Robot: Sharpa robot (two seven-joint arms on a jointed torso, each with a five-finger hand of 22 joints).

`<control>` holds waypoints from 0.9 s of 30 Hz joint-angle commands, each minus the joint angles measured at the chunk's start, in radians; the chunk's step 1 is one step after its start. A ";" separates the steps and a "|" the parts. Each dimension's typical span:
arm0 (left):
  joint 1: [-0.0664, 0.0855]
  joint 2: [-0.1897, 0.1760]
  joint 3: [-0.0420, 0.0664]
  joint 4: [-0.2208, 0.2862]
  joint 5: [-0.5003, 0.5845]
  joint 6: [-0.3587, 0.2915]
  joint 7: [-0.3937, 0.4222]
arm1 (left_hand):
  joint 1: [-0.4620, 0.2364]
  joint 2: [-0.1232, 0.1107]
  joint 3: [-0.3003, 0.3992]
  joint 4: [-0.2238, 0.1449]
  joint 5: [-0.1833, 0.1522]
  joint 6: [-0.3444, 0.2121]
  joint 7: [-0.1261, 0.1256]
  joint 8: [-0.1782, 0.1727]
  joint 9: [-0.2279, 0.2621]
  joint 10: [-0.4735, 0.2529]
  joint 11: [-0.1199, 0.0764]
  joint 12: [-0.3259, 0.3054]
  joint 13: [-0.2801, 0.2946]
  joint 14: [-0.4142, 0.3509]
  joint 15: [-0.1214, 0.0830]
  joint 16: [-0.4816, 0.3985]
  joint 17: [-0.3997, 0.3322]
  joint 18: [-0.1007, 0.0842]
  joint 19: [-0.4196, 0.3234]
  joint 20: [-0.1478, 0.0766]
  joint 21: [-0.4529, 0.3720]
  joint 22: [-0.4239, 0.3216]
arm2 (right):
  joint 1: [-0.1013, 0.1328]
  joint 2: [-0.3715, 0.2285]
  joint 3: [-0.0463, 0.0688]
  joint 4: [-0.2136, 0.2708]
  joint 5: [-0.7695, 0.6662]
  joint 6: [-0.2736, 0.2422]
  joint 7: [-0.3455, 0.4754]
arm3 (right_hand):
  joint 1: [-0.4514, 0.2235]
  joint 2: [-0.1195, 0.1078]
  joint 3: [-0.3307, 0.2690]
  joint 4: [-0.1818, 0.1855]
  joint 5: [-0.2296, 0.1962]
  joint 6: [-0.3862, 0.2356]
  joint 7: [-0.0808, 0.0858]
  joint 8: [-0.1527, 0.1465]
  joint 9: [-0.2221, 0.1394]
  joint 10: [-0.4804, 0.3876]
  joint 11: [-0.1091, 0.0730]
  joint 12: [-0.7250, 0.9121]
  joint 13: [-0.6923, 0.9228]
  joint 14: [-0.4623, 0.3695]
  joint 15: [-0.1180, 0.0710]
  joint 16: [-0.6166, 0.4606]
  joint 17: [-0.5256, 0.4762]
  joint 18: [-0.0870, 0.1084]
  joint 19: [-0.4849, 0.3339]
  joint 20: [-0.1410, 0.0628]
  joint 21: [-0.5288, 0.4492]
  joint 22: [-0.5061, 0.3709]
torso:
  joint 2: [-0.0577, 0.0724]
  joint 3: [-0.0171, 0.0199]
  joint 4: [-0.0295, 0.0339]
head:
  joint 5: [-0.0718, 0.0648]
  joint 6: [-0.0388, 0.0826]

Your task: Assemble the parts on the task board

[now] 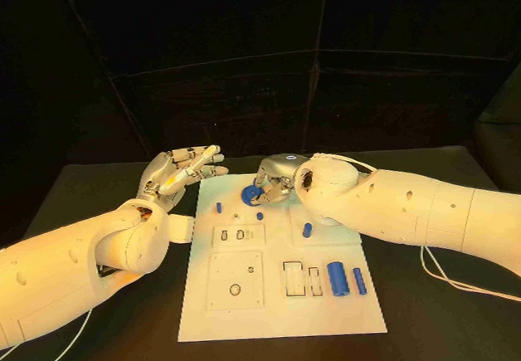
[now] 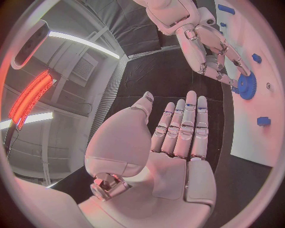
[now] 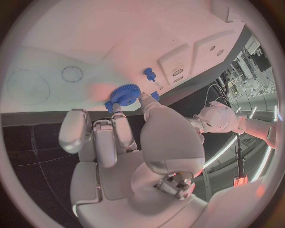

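The assembly looked only partly done. The right hand (image 1: 275, 179) pinched a blue gear (image 1: 251, 196) between thumb and fingers (image 3: 120, 128) at the far end of the task board (image 1: 223, 320), the gear touching or just above the white surface; whether it was seated I cannot tell. Several parts lay loose on the board: a thick blue cylinder (image 1: 335, 277) and a slimmer blue rod (image 1: 360, 281) near the front right, beside open rectangular slots, a small blue piece (image 1: 307, 229) mid-board, and a blue peg (image 1: 219, 207) near the gear. By my judgement most of the work remained.

The left hand (image 1: 178, 171) hovered off the board's far left corner above the black counter (image 1: 81, 189), holding nothing.

The left wrist view showed its fingers (image 2: 181, 128) straight and close together, the thumb apart, with the other hand at the gear (image 2: 246, 85) across the board. The right wrist view gave what the head view hid: the gear's (image 3: 124, 95) toothed rim, the fingertips on it, and a small blue peg (image 3: 149, 73) standing just beyond.
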 commanded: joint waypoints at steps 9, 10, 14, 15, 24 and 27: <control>0.002 -0.005 0.001 0.000 -0.005 0.006 0.003 | -0.002 0.011 0.000 -0.005 0.004 0.006 0.016 -0.006 -0.001 0.000 0.005 -0.004 -0.001 -0.002 0.004 -0.001 0.001 0.005 -0.004 0.002 -0.004 -0.001 | -0.001 -0.098 0.000 0.081 0.111 -0.281 0.142 | 0.045 -0.004 -0.004 -0.019 0.047 0.012 -0.003 -0.001 -0.001 0.013 -0.007 0.017 0.023 0.069 0.001 0.007 0.071 -0.020 0.007 0.000 0.014 0.016 | -0.002 0.0001 -0.0005 | -0.004 0.007; 0.002 -0.006 0.001 0.000 -0.005 0.006 0.003 | -0.002 0.011 0.000 -0.005 0.004 0.006 0.016 -0.006 -0.001 0.000 0.005 -0.004 -0.001 -0.002 0.004 -0.001 0.001 0.005 -0.004 0.002 -0.004 -0.001 | -0.001 -0.118 0.000 0.096 0.137 -0.287 0.163 | 0.049 -0.005 -0.005 -0.022 0.047 0.013 -0.004 0.000 -0.001 0.013 -0.007 0.017 0.023 0.069 0.000 0.007 0.071 -0.021 0.007 0.000 0.014 0.017 | -0.002 0.0003 -0.0011 | -0.004 0.008; 0.002 -0.009 0.001 -0.001 -0.005 0.006 0.003 | -0.002 0.011 0.000 -0.005 0.004 0.006 0.016 -0.006 -0.001 0.000 0.005 -0.004 -0.001 -0.002 0.004 -0.002 0.001 0.005 -0.005 0.002 -0.005 -0.001 | -0.001 -0.219 0.000 0.156 0.329 -0.260 0.265 | 0.105 -0.028 -0.006 -0.064 0.045 0.036 -0.009 0.009 0.002 0.010 -0.012 0.014 0.020 0.070 -0.003 0.010 0.081 -0.020 0.006 -0.003 0.014 0.017 | -0.002 0.0000 -0.0030 | -0.010 0.013; 0.002 -0.009 0.001 -0.001 -0.005 0.007 0.003 | -0.001 0.011 0.000 -0.005 0.004 0.006 0.016 -0.006 -0.001 0.000 0.005 -0.005 -0.001 -0.002 0.004 -0.002 0.001 0.005 -0.005 0.002 -0.005 -0.001 | -0.001 -0.246 0.000 0.168 0.380 -0.250 0.290 | 0.130 -0.033 -0.002 -0.083 0.043 0.039 -0.011 0.010 0.002 0.010 -0.014 0.014 0.021 0.071 -0.005 0.012 0.088 -0.021 0.008 -0.004 0.016 0.022 | -0.003 -0.0003 -0.0035 | -0.011 0.013; 0.002 -0.006 0.001 -0.010 -0.005 0.010 0.003 | -0.001 0.011 0.000 -0.006 0.004 0.006 0.016 -0.007 -0.001 0.000 0.005 -0.005 -0.001 -0.002 0.004 -0.002 0.001 0.005 -0.005 0.002 -0.005 -0.002 | -0.001 -0.418 -0.001 0.182 0.539 -0.167 0.395 | 0.221 -0.042 0.013 -0.166 0.045 0.045 -0.011 0.009 -0.001 0.010 -0.016 0.011 0.021 0.075 -0.007 0.018 0.107 -0.023 0.010 -0.007 0.020 0.030 | -0.006 0.0056 -0.0182 | -0.025 0.017; 0.002 -0.002 0.001 -0.015 -0.005 0.012 0.004 | -0.001 0.011 0.000 -0.006 0.004 0.006 0.016 -0.007 -0.001 0.000 0.005 -0.005 -0.001 -0.002 0.004 -0.002 0.001 0.005 -0.005 0.002 -0.005 -0.002 | -0.002 -0.442 -0.001 0.162 0.538 -0.155 0.406 | 0.228 -0.041 0.015 -0.174 0.043 0.045 -0.011 0.008 -0.001 0.011 -0.015 0.010 0.021 0.075 -0.007 0.018 0.108 -0.023 0.009 -0.007 0.020 0.030 | -0.004 0.0079 -0.0166 | -0.033 0.019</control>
